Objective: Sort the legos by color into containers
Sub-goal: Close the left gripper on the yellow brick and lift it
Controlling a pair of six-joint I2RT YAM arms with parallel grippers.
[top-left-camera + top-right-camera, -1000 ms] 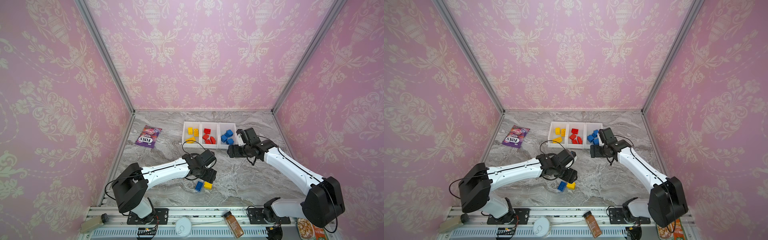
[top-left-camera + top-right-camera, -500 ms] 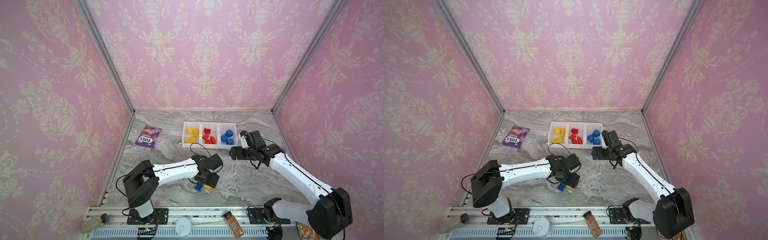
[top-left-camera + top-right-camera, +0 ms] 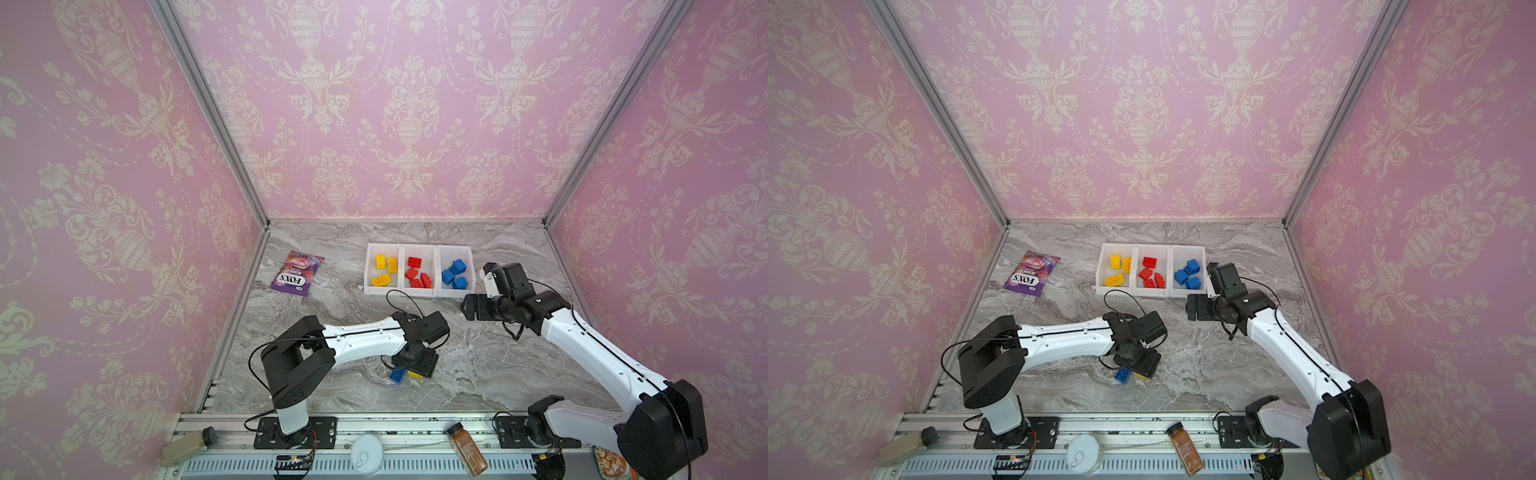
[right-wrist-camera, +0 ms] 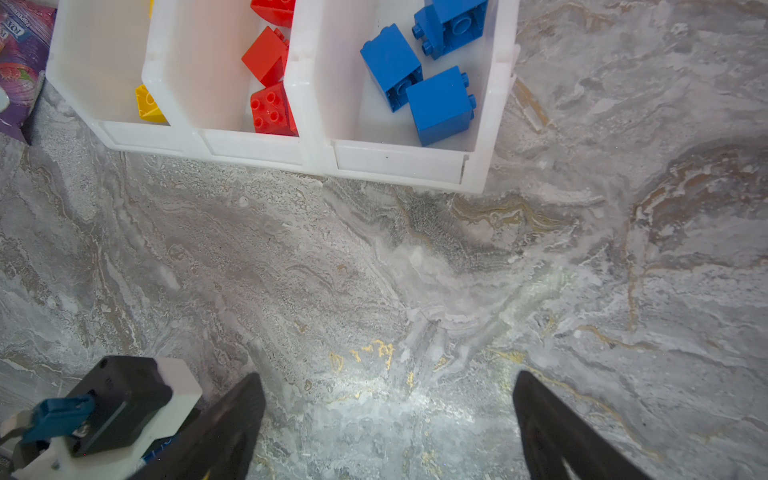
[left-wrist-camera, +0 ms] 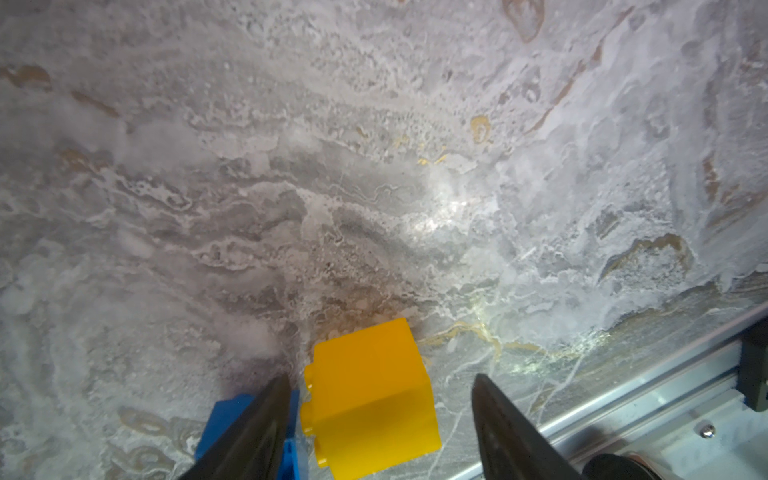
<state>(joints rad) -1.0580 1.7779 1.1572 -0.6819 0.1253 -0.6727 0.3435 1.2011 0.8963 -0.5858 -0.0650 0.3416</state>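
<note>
Two loose legos lie side by side near the table's front edge: a blue brick [image 3: 397, 375] [image 5: 224, 419] and a yellow brick [image 3: 416, 375] [image 5: 370, 395]. My left gripper [image 5: 380, 376] [image 3: 412, 369] is down over them, open, with the yellow brick between its fingers. One finger [image 5: 266, 415] stands between the two bricks. A gap shows between the yellow brick and the other finger. The three white containers [image 3: 415, 291] [image 4: 399, 164] hold yellow legos [image 3: 384, 268], red legos [image 3: 417, 274] and blue legos [image 3: 455, 274]. My right gripper [image 4: 388, 376] [image 3: 466, 307] hangs open and empty over bare table just in front of the blue container.
A purple candy packet [image 3: 296, 274] lies left of the containers. On the front rail [image 5: 623, 395] are a spice jar [image 3: 467, 449] and a white lid [image 3: 365, 453]. The left arm's wrist block [image 4: 112, 407] shows near my right gripper. Pink walls close three sides.
My left gripper has moved toward the front edge and come down over the two loose bricks. The right gripper has drawn slightly back from the blue container.
</note>
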